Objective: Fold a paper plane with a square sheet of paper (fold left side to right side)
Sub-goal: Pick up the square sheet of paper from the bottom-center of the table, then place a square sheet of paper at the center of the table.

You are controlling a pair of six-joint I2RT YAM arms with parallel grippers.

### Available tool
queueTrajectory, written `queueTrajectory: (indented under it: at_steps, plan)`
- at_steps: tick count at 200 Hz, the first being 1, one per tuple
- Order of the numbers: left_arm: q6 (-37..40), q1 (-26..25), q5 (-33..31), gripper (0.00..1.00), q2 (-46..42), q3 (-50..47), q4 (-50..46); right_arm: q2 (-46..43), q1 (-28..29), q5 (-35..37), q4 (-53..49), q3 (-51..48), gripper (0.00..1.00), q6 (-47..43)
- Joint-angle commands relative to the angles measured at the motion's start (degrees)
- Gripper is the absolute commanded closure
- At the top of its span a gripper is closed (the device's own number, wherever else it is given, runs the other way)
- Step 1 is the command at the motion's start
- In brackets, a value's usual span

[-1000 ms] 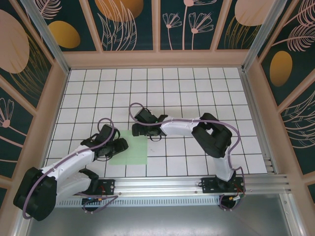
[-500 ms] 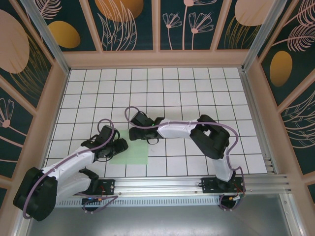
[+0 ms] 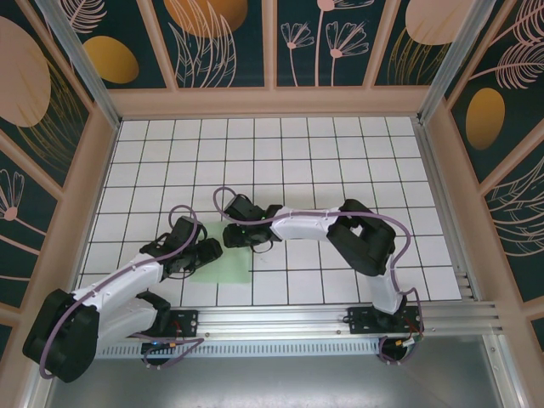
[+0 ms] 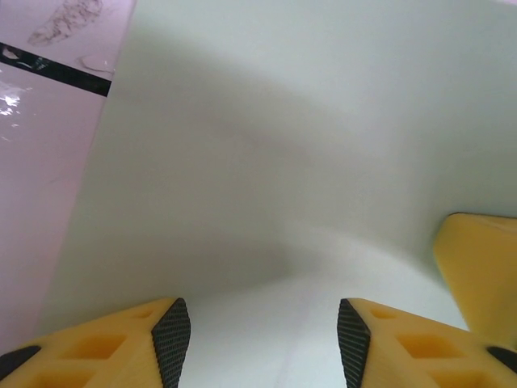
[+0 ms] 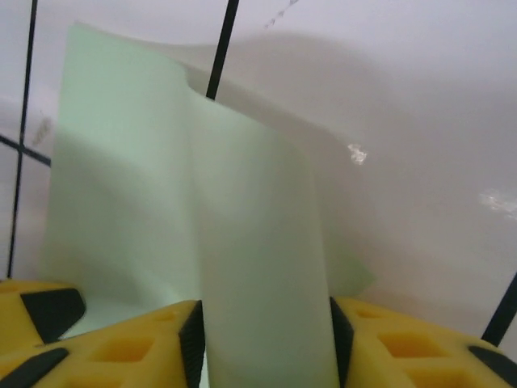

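- Roughly at 7 o'clock from the middle of the white grid table [image 3: 340,161], the square sheet of paper [image 3: 231,268] lies pale green in the top view, its near part flat on the tiles
- The left gripper [image 3: 206,252] sits at the sheet's 9 o'clock edge. On its wrist camera the black pads [image 4: 171,339] stand a moderate gap apart with nothing clamped between them, and the paper swells up ahead of them
- A further yellow finger [image 4: 477,267] pokes in at 3 o'clock of that view
- The right gripper [image 3: 230,237] is over the sheet's 12 o'clock edge, just beside the left one
- On the right wrist camera its jaws stand fairly close, and an upright flap of the paper fills the gap from pad to pad. Whether they truly clamp it, I cannot tell
- Behind the flap the paper curls up off the tiles toward 11 o'clock
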Motion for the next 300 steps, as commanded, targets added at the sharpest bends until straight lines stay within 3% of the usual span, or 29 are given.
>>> queueTrajectory:
  at_steps: [1, 24, 76, 126, 162, 204, 255, 300]
  plan:
    - [-1.34, -0.38, 0.99, 0.43, -0.68, -0.79, -1.03, -4.06, -1.07, -4.14, 2.28, -2.82, 0.62, -0.69]
    - [-0.74, -0.37, 0.73, 0.42, -2.5, 1.24, -1.12, -6.74, -2.46, -7.13, 6.11, -6.52, 0.71, -0.51]
    - [2.71, -0.34, -4.86, 0.34, -3.96, 10.78, -3.91, -16.73, -7.9, -13.08, 15.0, -16.84, 0.75, -2.51]
    - [9.66, -0.3, -6.05, 0.2, -4.05, 19.16, -0.8, -30.78, -20.14, -24.22, 16.32, -24.79, 0.75, -12.15]
    - [18.44, -0.37, 0.58, 0.08, -4.03, 24.6, 6.74, -40.96, -31.67, -35.29, 15.66, -26.75, 0.75, -18.71]
    - [28.72, -0.38, 12.3, 0.02, -1.6, 30.03, 15.03, -46.52, -39.16, -43.79, 10.56, -21.12, 0.75, -24.76]
    - [41.24, -0.38, 26.39, 0.02, 5.74, 38.11, 14.82, -48.73, -41.12, -51.48, 1.1, -10.35, 0.75, -33.95]
    - [46.29, -0.37, 30.74, 0.01, 8.26, 41.31, 14.56, -50.02, -41.17, -56.45, -4.46, -3.51, 0.75, -38.93]
